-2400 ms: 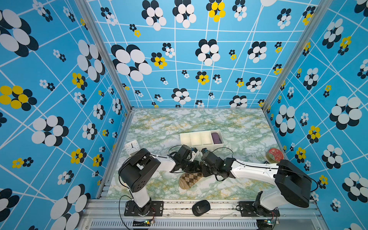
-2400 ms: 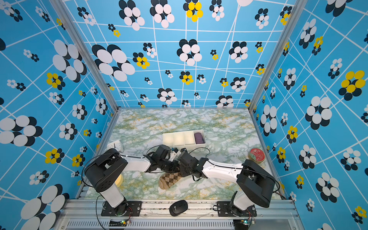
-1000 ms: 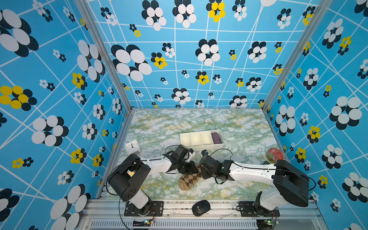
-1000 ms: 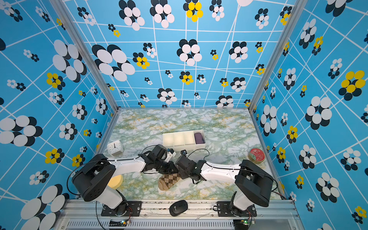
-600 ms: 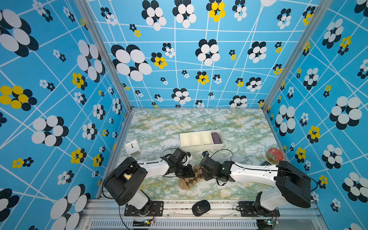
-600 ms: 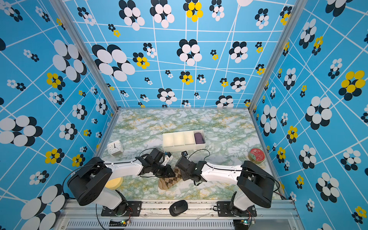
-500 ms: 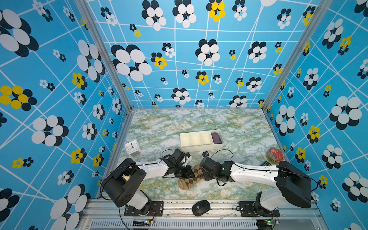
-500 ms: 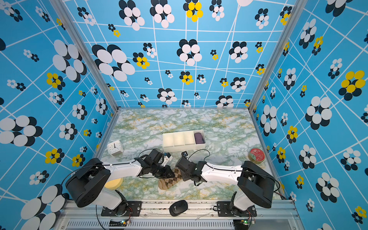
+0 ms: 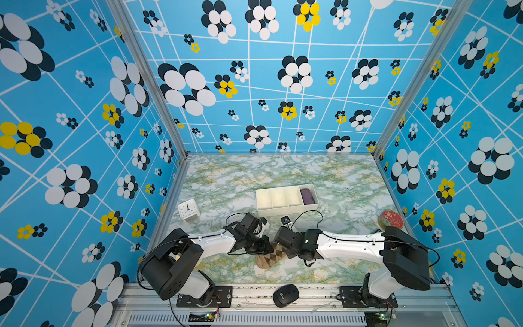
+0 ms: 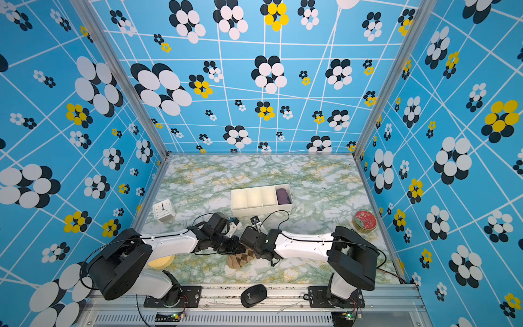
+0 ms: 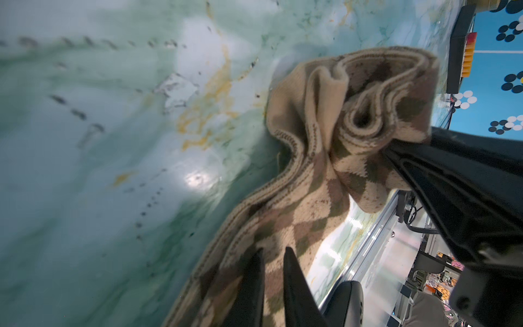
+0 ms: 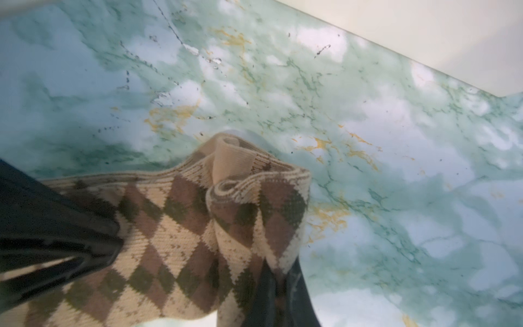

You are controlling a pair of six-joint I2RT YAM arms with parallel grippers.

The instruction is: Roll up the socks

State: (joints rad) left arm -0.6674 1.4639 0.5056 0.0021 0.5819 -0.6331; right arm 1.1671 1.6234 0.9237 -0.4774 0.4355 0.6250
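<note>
We find right gripper (image 12: 280,297) pinching the socks (image 9: 268,256), left gripper slightly open over them — advise equal tension and a tight roll.

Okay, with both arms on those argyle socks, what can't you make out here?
- Both top views: rolled end of the tan argyle knit socks, hidden under the arms' black wrists.
- Left wrist view: left gripper, jaws cut off by the frame edge.
- Right wrist view: right gripper, jaws dark and blurred against the knit.
- In a top view: round red tin, lid print too small to read.
</note>
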